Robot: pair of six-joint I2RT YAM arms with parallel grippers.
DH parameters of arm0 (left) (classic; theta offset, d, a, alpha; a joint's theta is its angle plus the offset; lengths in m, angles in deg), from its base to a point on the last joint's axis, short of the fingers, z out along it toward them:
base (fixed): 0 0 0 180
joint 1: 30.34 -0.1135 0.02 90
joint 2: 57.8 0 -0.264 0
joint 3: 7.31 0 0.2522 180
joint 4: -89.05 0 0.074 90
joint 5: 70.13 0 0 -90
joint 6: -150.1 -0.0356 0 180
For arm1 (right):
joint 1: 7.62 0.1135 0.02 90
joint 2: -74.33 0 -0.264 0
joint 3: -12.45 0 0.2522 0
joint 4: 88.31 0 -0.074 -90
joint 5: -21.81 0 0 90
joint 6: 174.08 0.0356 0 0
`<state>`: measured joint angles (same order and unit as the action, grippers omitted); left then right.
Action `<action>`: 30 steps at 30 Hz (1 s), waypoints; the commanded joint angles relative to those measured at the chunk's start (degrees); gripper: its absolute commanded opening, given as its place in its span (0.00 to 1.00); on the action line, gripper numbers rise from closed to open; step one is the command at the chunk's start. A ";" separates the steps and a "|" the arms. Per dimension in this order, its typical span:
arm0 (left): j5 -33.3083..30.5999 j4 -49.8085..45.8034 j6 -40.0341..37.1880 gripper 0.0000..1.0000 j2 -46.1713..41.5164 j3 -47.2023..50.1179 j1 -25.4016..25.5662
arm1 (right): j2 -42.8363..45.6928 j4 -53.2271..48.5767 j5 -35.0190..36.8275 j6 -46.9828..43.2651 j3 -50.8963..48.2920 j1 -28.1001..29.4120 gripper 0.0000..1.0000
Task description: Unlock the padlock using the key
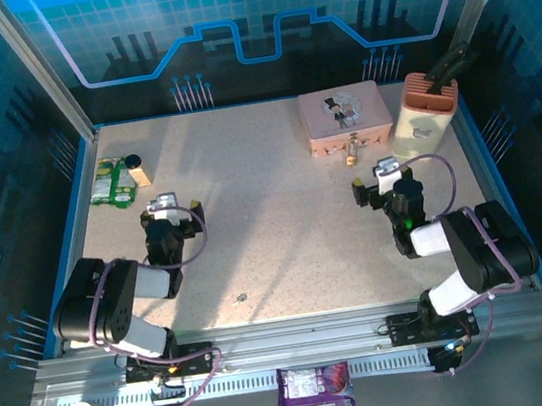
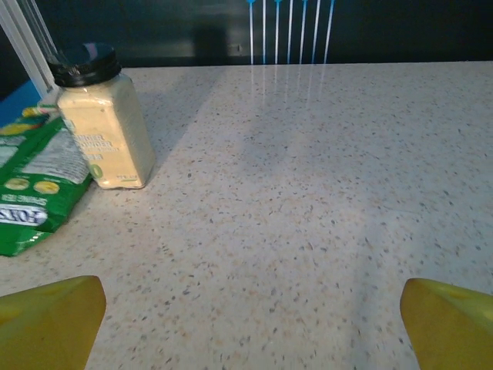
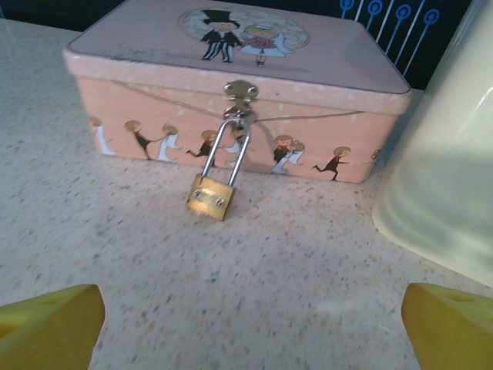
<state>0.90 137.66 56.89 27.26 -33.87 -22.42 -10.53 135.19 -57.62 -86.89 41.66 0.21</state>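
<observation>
From above, the key (image 1: 242, 296) lies by the near edge of the worktop (image 1: 274, 223), nearer my left arm. The padlock (image 1: 351, 151) hangs on the pink tin (image 1: 344, 112), just beyond my right gripper (image 1: 384, 169). Left wrist: my left gripper (image 2: 250, 322) gapes empty. Right wrist: jaws wide and empty, padlock dead ahead, slanting down from the tin toward me.

The left arm (image 1: 114, 308) is folded low beside its base, with the forearm reaching forward. It ends in the left tool (image 1: 162, 208), which points away from the base. Its yellow fingertips (image 2: 48, 320) sit at the two lower corners of the left wrist view, spread wide with nothing between them. The right arm (image 1: 473, 257) mirrors that pose. The right tool (image 1: 378, 174) is spread just as wide, its own tips far apart and gripping nothing.
</observation>
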 commanded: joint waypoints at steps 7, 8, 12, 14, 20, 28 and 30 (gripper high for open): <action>-5.37 -38.90 12.56 0.99 -28.98 -10.98 5.00 | 24.10 -24.44 0.87 2.03 3.63 4.88 1.00; -5.34 -44.04 16.86 0.99 -31.25 -12.67 5.00 | 28.20 -29.97 -0.26 4.45 4.80 5.17 1.00; -6.04 -62.57 31.65 0.99 -37.50 -18.46 4.89 | 39.11 -48.03 1.25 19.44 10.73 5.28 1.00; -7.48 -72.59 39.97 0.99 -39.82 -21.31 4.61 | 42.46 -63.63 4.67 29.18 17.68 4.35 1.00; 3.20 -83.70 42.66 0.99 -47.33 -22.19 2.96 | 46.61 -79.99 -7.68 36.47 24.33 -2.27 1.00; 18.31 -84.89 36.51 0.99 -54.59 -18.93 0.87 | 50.58 -85.83 -18.69 31.70 25.37 -3.31 1.00; 19.07 -86.63 35.65 0.99 -52.93 -19.28 0.91 | 49.26 -88.46 -18.22 30.77 27.23 -0.49 1.00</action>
<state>13.49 55.15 95.62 -27.21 -52.55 -21.17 39.55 52.98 -72.00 -54.32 65.68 -2.93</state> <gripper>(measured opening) 0.992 0.996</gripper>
